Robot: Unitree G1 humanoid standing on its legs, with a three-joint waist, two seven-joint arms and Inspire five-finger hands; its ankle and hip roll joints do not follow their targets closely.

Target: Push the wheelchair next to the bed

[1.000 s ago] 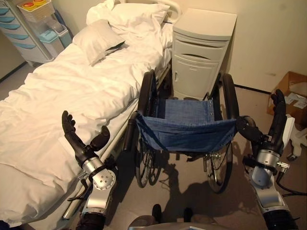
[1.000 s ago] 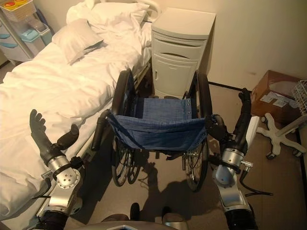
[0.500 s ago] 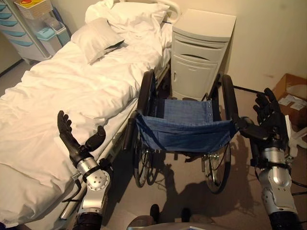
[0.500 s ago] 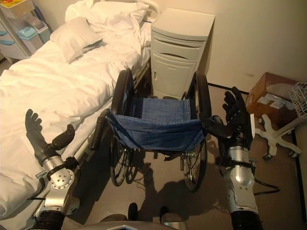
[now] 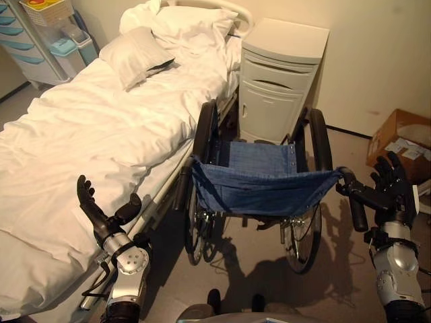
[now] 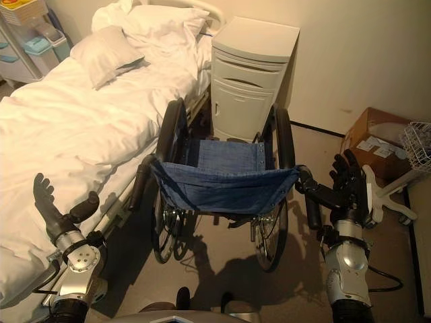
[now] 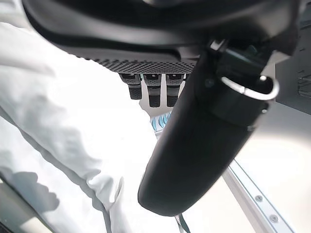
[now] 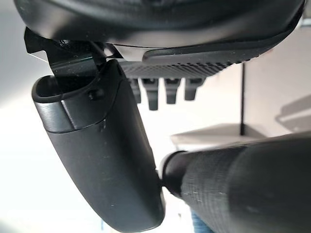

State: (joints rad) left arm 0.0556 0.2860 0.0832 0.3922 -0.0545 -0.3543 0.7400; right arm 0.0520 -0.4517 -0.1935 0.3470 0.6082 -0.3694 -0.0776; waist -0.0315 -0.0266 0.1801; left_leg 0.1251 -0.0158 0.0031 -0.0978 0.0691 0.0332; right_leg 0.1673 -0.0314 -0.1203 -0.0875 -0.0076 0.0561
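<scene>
The wheelchair (image 5: 259, 185) has a blue cloth back and black wheels. It stands close along the white bed (image 5: 81, 134), facing a white bedside cabinet (image 5: 279, 81). My left hand (image 5: 101, 219) is open over the bed's edge, palm facing inward, well apart from the left push handle (image 5: 182, 192). My right hand (image 5: 390, 192) is open with straight fingers just right of the right push handle (image 5: 357, 208). In the right wrist view the thumb (image 8: 97, 155) lies beside the handle's grip (image 8: 243, 184), not curled round it. The left wrist view has my thumb (image 7: 194, 155) over bed sheet (image 7: 63, 121).
A cardboard box (image 5: 401, 141) sits by the wall at the right. A white star-shaped stand base (image 6: 394, 192) and a wire basket (image 6: 419, 145) are near it. A drawer cart (image 5: 40, 40) stands beyond the bed at the far left.
My right hand is still just right of the right push handle. My left hand has sunk lower and nearer to me. The view has shifted a little.
</scene>
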